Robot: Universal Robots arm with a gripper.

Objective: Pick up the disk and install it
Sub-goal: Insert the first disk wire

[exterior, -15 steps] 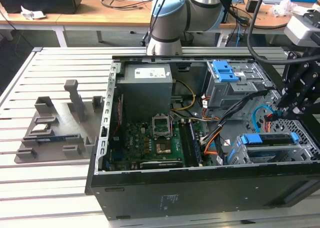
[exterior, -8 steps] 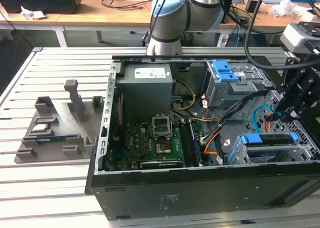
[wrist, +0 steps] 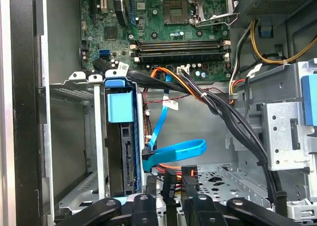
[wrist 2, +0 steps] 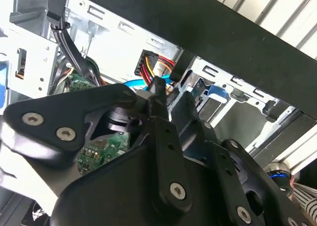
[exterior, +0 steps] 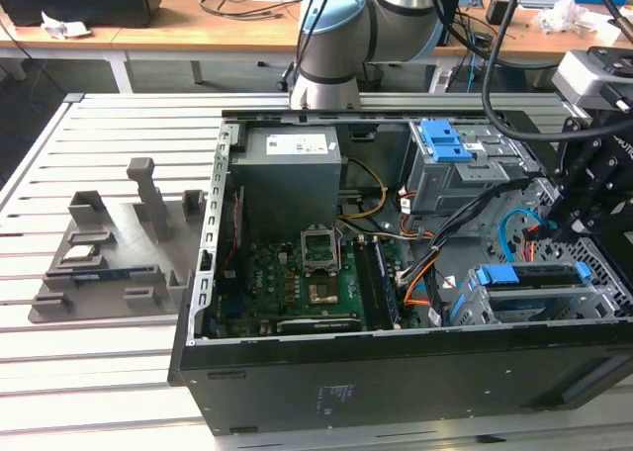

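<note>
Blue carrier bracket is my marker for the disk: in the first wrist view it sits upright in a slot of the grey metal drive cage, on the edge of the cage nearer the open floor of the case. The empty part of the cage is on the disk's other side. In the exterior view that cage is just below my tool, close to the near wall of the black case. Tool state: I cannot tell from these views, and I see nothing clearly held in it. The tool hangs over the drive-bay end of the case, above the cage and not visibly touching the disk. Between the tool and the disk a flat blue data cable loops across the case floor, with black power plugs just beside it. A black cable bundle runs past on the side away from the disk. Beyond the cage, further from the tool, lies the green motherboard. A second cage with a blue latch stands near the tool, towards the arm's base. Well apart from the tool, outside the case, a grey fixture tray rests on the slotted metal surface.
</note>
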